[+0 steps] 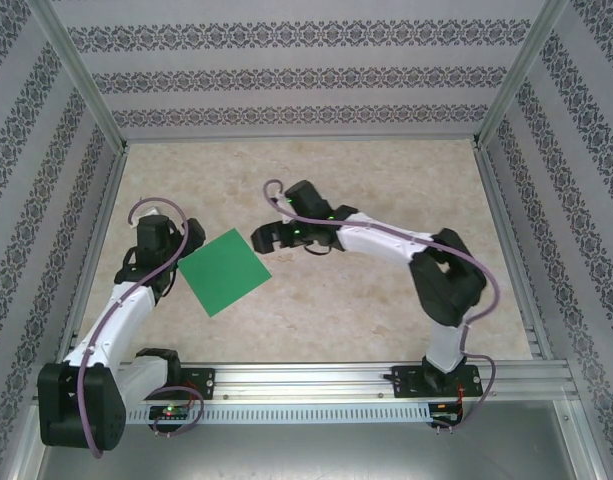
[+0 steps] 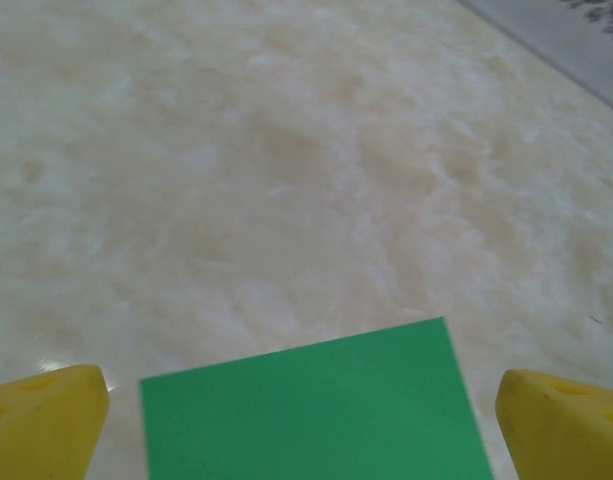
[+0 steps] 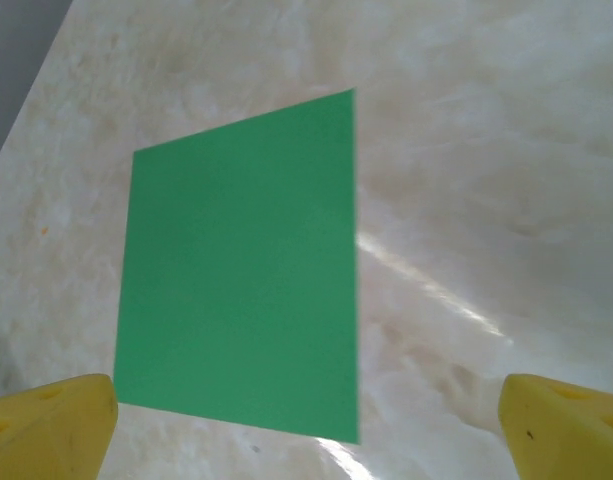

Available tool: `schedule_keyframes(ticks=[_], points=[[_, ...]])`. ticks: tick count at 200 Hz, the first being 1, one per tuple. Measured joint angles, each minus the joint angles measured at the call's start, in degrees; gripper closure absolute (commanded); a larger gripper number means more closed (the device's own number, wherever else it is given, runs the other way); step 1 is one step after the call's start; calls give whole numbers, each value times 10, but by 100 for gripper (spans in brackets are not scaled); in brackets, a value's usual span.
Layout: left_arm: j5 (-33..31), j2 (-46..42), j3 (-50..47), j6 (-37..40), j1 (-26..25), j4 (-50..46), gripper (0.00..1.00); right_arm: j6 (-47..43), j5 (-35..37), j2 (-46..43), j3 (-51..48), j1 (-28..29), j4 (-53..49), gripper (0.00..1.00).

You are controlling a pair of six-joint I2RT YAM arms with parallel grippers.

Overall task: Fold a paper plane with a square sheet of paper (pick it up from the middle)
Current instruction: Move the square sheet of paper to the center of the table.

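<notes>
The square sheet of paper (image 1: 224,272) is bright green and lies flat and uncreased on the marble-patterned table, left of centre. The paper plane is out of view. My left gripper (image 1: 178,262) sits at the sheet's left edge. In its wrist view the yellow fingertips (image 2: 46,420) stand wide apart and the sheet (image 2: 316,410) lies between them, below the camera. My right gripper (image 1: 271,222) hovers just beyond the sheet's far right corner, open and empty. In the right wrist view the sheet (image 3: 241,270) lies ahead of the yellow fingertips (image 3: 566,430).
Patterned walls and metal frame posts (image 1: 81,85) enclose the table on three sides. An aluminium rail (image 1: 326,380) with both arm bases runs along the near edge. Bare tabletop (image 1: 386,180) stretches behind and right of the sheet.
</notes>
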Motion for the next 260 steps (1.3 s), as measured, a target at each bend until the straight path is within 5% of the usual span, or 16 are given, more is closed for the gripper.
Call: schedule_keyframes(ticks=[77, 140, 177, 260], points=[[-156, -103, 0, -69, 11, -164, 0, 44, -38, 197, 221, 82, -57, 2], [-161, -165, -19, -78, 12, -172, 0, 69, -36, 249, 252, 86, -84, 2], [-90, -164, -33, -66, 12, -163, 0, 83, -13, 183, 132, 70, -31, 2], [157, -75, -51, -53, -8, -52, 0, 197, 120, -110, -278, -51, 64, 2]])
